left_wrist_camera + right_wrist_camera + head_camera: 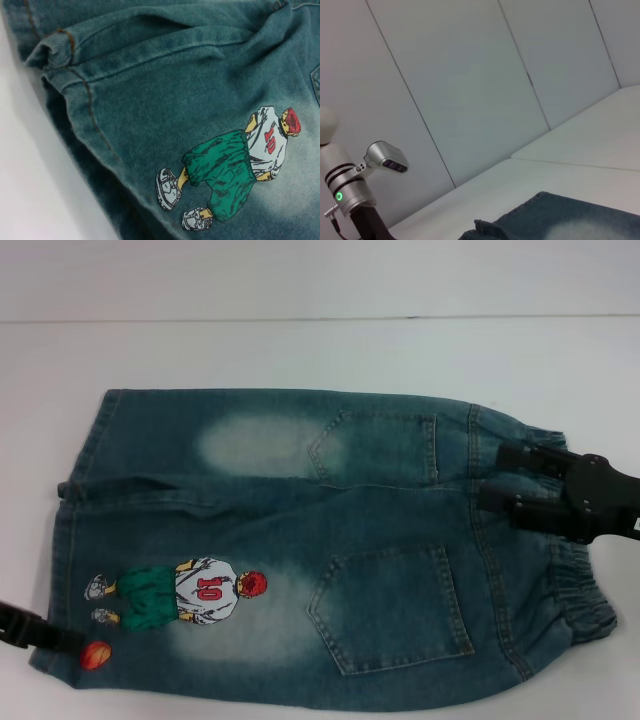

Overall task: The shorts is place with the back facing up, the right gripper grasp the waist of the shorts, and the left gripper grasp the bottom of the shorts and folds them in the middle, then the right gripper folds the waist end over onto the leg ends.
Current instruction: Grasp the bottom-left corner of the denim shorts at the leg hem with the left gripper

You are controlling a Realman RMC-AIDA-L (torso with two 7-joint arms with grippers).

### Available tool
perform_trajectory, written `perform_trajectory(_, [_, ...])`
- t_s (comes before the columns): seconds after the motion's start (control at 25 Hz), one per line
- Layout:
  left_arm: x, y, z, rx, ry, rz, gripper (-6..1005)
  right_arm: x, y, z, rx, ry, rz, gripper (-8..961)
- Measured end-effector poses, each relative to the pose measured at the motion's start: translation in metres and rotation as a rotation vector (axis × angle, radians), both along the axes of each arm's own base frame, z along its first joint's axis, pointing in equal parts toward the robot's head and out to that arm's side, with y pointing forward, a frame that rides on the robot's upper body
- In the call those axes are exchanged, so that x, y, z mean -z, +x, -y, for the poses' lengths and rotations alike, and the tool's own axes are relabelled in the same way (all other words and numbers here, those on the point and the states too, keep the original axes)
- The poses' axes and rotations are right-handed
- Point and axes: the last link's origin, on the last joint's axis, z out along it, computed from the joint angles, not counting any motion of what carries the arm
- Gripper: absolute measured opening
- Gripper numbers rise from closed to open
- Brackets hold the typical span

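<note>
Shorts (300,540) flat on white desk (300,350), back up. Right gripper (505,480) at right of frame over waist (585,600), jaws spread. Left gripper (35,630) at lower-left hem, jaws state unclear.

We count one pair of shorts (300,540) and two back pockets on it. We see two grippers: the left gripper (25,628) and the right gripper (520,485).

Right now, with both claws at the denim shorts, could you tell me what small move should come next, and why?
Probably close the left claw on the near leg hem by the orange basketball patch. It sits at that edge, while the right claw is already over the ruffled waistband of the flat blue-green denim shorts.
</note>
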Motion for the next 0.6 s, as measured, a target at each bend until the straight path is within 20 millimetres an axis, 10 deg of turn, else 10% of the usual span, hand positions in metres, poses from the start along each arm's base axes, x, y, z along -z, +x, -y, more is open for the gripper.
perform_trajectory(0.6, [-0.0004,0.0018,-0.0016,-0.001,0.000,0.003,50,-0.0008,-0.0002,0.0021,-0.004,-0.006,-0.007,921])
